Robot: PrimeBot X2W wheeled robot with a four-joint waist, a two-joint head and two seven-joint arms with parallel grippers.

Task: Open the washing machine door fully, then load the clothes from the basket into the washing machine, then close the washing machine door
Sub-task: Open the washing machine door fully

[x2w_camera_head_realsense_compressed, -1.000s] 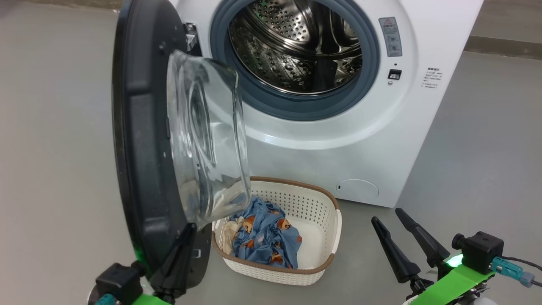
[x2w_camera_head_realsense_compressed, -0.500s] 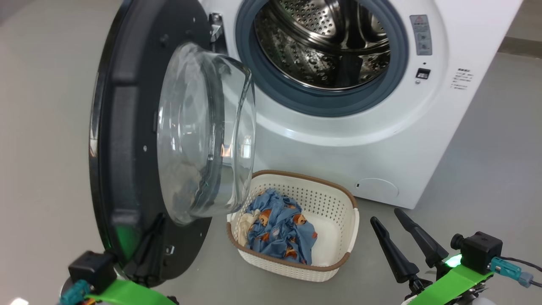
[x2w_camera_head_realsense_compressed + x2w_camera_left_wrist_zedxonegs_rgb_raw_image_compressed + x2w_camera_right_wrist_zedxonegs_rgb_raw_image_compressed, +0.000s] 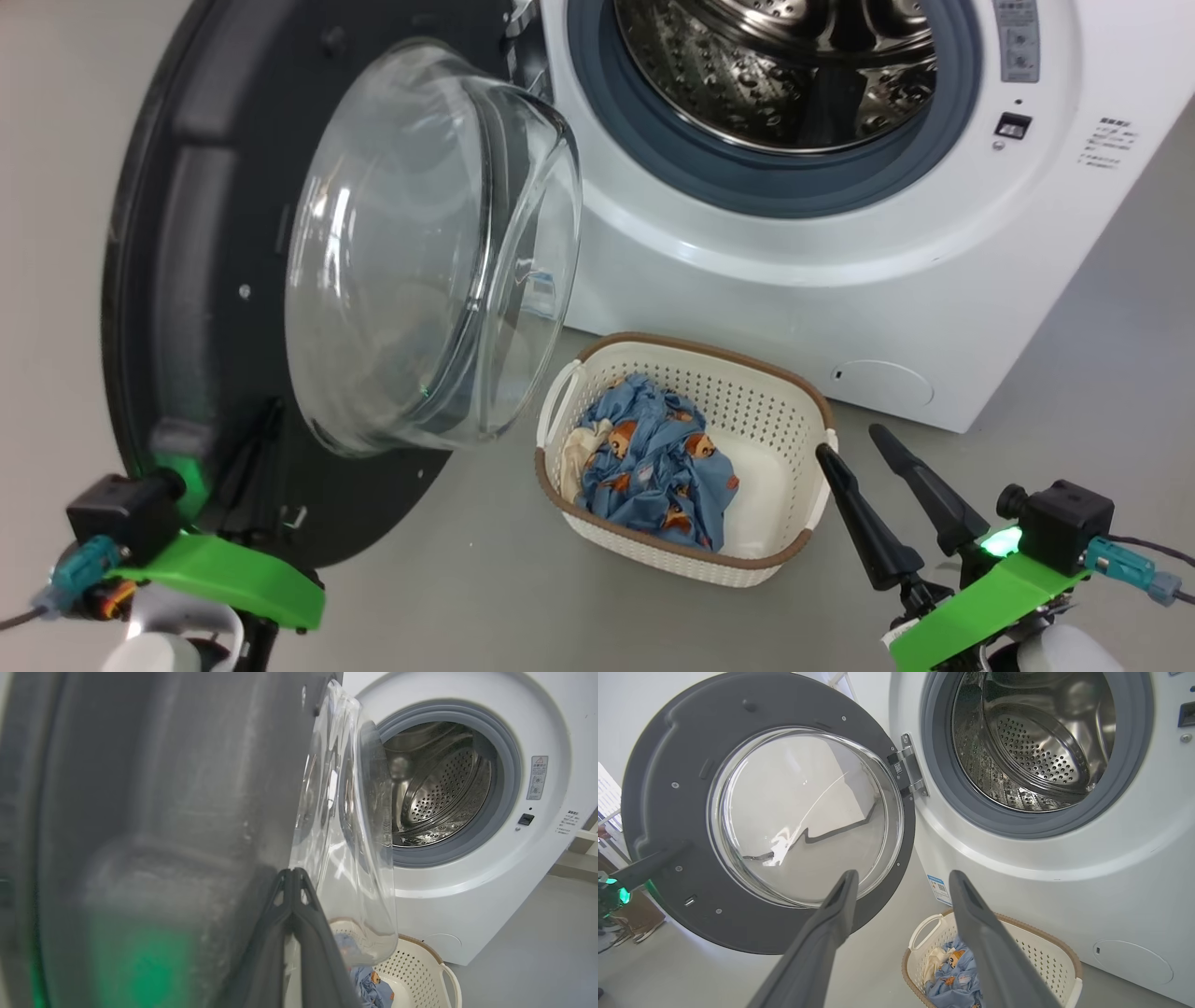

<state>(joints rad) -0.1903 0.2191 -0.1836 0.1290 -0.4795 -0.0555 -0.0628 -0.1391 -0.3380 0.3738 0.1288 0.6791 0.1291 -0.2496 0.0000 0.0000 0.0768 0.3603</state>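
Observation:
The washing machine (image 3: 840, 271) stands with its steel drum (image 3: 794, 75) exposed. The washing machine door (image 3: 177, 280) is swung out to the left, its glass bowl (image 3: 420, 252) facing the machine. My left gripper (image 3: 269, 420) is shut, and its fingertips (image 3: 293, 875) rest against the door's (image 3: 140, 812) inner face near the lower rim. In front of the machine the basket (image 3: 709, 350) sits on the floor, holding the clothes (image 3: 653, 462), blue bear-print fabric over a cream piece. My right gripper (image 3: 850, 443) is open beside the basket's right rim, holding nothing, and it points at the basket (image 3: 1045, 952) and door (image 3: 658, 788).
The door hangs on a metal hinge (image 3: 908, 770) at the left of the opening. A blue sticker (image 3: 938, 889) marks the machine's lower corner and a round cover (image 3: 882, 383) sits low on its front. Bare grey floor (image 3: 1102, 373) lies right of the machine.
The door has swung further open to the left, with my shut left gripper moving along against it. The head camera has shifted too. The right gripper stays open but has moved closer to the basket's right rim.

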